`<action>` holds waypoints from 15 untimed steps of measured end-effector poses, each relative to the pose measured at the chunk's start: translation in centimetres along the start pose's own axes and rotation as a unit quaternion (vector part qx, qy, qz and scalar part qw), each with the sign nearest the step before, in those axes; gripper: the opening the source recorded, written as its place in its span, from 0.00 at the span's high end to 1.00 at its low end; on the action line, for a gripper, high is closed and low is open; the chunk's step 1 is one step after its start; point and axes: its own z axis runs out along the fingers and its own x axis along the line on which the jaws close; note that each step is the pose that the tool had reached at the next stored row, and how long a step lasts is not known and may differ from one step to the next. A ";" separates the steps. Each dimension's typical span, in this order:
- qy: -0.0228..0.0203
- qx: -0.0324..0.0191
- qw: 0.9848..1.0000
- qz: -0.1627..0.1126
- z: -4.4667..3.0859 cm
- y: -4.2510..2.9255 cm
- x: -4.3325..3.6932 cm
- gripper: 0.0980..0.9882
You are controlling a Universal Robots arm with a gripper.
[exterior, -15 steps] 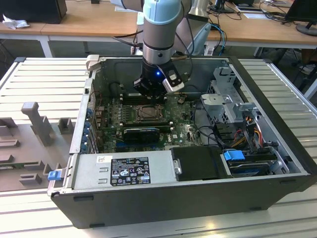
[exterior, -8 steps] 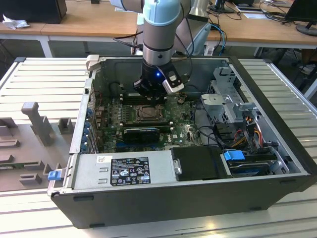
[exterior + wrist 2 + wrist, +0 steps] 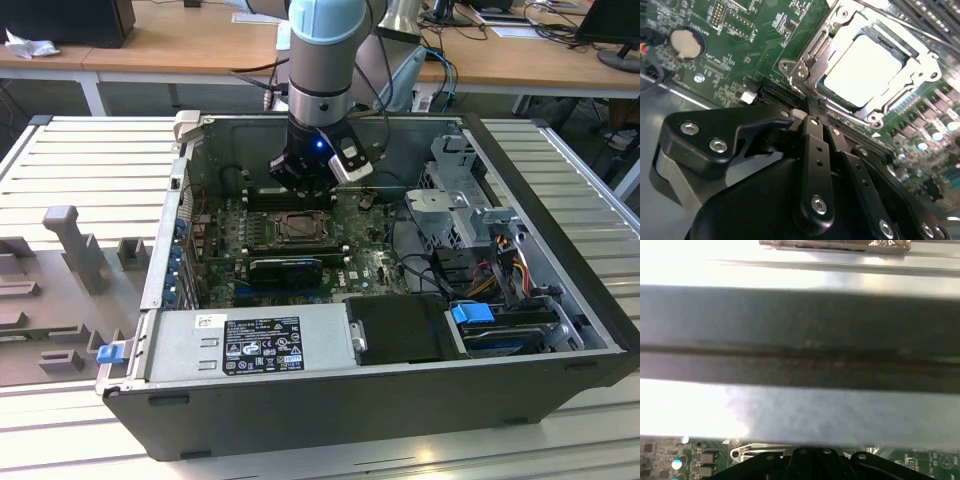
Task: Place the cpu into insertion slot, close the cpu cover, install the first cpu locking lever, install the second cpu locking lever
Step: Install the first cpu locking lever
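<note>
Jaws of the black gripper look pressed together with nothing between them, their slim tips meeting just at the near edge of the socket, where a thin metal lever seems to run; whether they touch it I cannot tell. Right beyond those tips, the small square cpu with its pale silvery face already lies seated in the insertion slot, a square socket with a dark metal rim set into the green circuit board. Over the chip, the cpu cover, a thin grey metal frame plate with a large square window, lies down flat, so placing and covering look done, and the lever work seems to be the step in hand.

Around the socket, the board sits inside an open dark grey computer case resting on a pale slatted counter; a round silver coin battery lies on the board well apart from the socket.

Risk, as I judge it: thin closed tips could slip off a springy lever, which might snap back or scrape nearby board parts; pushing off-line could bend the frame.

A white-and-black label sits on the case's grey power unit; its print is too small to read.
</note>
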 end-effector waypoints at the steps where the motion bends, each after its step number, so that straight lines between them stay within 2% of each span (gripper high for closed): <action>1: 0.000 0.000 1.000 0.000 -0.42 0.05 0.00 0.99; 15: 0.000 0.000 1.000 0.000 -0.65 -0.53 0.02 0.99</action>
